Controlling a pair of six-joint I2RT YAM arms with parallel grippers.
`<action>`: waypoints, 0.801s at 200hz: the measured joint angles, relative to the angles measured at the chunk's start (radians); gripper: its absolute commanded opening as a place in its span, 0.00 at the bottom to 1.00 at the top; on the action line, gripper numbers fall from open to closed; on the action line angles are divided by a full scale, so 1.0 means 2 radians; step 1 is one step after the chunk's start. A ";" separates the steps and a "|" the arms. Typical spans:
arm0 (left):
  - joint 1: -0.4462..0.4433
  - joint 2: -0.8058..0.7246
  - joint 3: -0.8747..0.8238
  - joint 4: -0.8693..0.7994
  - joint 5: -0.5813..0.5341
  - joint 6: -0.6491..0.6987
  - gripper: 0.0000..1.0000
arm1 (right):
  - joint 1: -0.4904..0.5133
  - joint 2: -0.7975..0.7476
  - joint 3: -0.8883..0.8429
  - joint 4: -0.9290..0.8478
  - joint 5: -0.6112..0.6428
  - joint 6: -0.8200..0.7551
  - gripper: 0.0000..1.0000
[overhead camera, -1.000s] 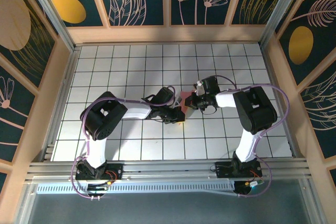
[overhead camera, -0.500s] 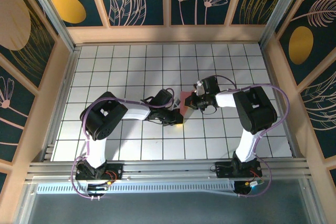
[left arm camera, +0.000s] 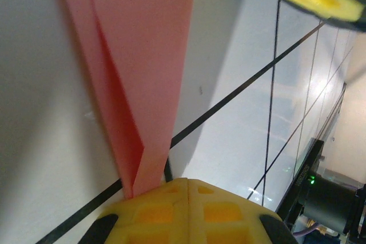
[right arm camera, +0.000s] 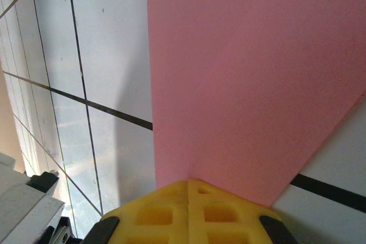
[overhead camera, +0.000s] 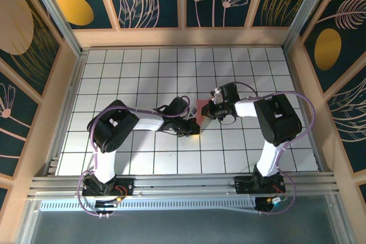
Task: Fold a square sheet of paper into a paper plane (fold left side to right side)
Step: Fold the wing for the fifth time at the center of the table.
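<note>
Over the last second the left claw (overhead camera: 193, 126) has drawn back a little toward its own side. The darker lifted bit of pink beside it seems to have settled. In the last half-second only the left claw shifts slightly. I judge that a fold has just been laid down and both arms are now holding it flat, so the plane is partly made, not finished.

The sheet of paper (overhead camera: 201, 108) lies near the middle of the table (overhead camera: 137, 67), between the 2 claws.

In the left wrist view the left claw (left arm camera: 187, 182) is pressed together, its tip at the narrow end of the sheet of paper (left arm camera: 143, 55). There, 2 overlapping layers taper along a crease.

The right claw (right arm camera: 187, 184) is also pressed together, its tip at the paper's near edge. Whether either claw pinches the paper or merely presses it, I cannot tell. Here the sheet of paper (right arm camera: 246, 84) is salmon-pink and unmarked, lying flat, with 1 straight edge, 1 slanted edge and a faint diagonal crease.
</note>
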 measured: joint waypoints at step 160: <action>0.001 0.020 0.022 0.004 -0.009 0.000 0.00 | 0.000 0.000 0.000 0.000 0.000 0.000 0.00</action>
